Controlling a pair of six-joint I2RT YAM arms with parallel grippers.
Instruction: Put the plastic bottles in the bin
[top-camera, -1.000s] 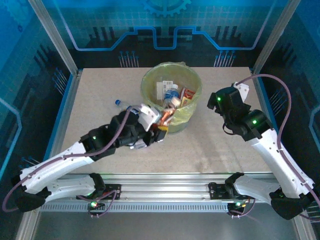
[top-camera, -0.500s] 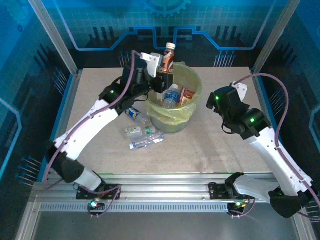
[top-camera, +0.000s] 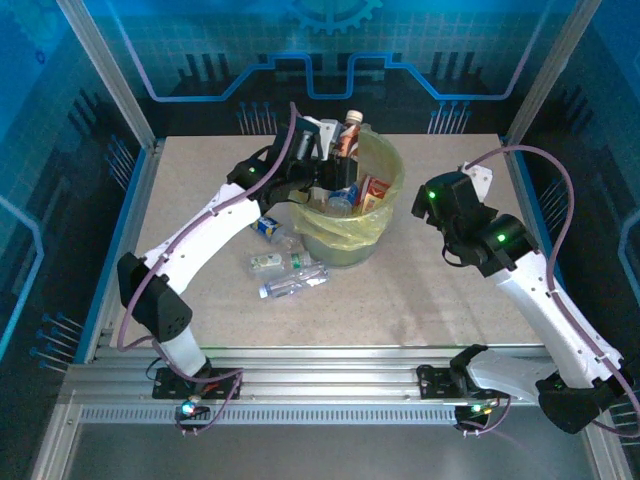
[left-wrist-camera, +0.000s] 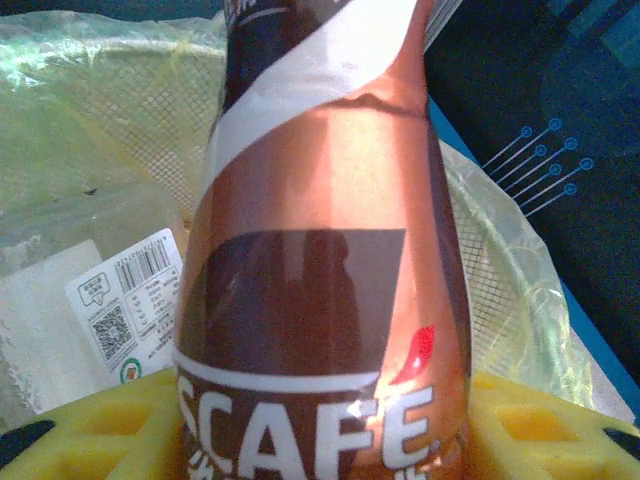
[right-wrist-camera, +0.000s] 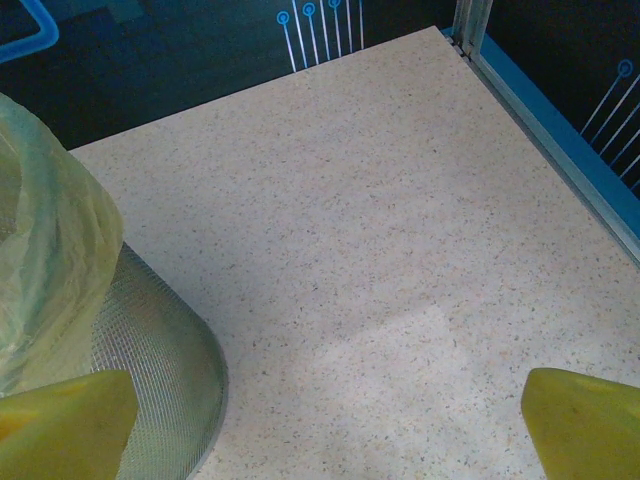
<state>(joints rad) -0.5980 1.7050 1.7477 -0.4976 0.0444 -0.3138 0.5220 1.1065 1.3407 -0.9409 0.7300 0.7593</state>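
Top external view: took in both arms, with the bin (top-camera: 388, 165) standing on the table (top-camera: 430, 290) near its far edge.
Left end effector (top-camera: 338, 160): clamped on a brown-labelled bottle (top-camera: 347, 132), held roughly upright, cap up, above the bin's far-left rim.
Left wrist view: looked along that bottle between yellow fingers (left-wrist-camera: 90, 420), down at the yellow-green bag lining.
Right end effector (right-wrist-camera: 325, 420): stood wide apart, gripped nothing, hung over bare table just right of the bin.
Bottles on table: lay near the bin's left side, namely a blue-labelled bottle (top-camera: 265, 226), a white-labelled bottle (top-camera: 268, 263) and a clear bottle (top-camera: 293, 283).
Inside bin: held a blue-capped bottle (top-camera: 345, 190) beside a red-orange pack (top-camera: 375, 190).
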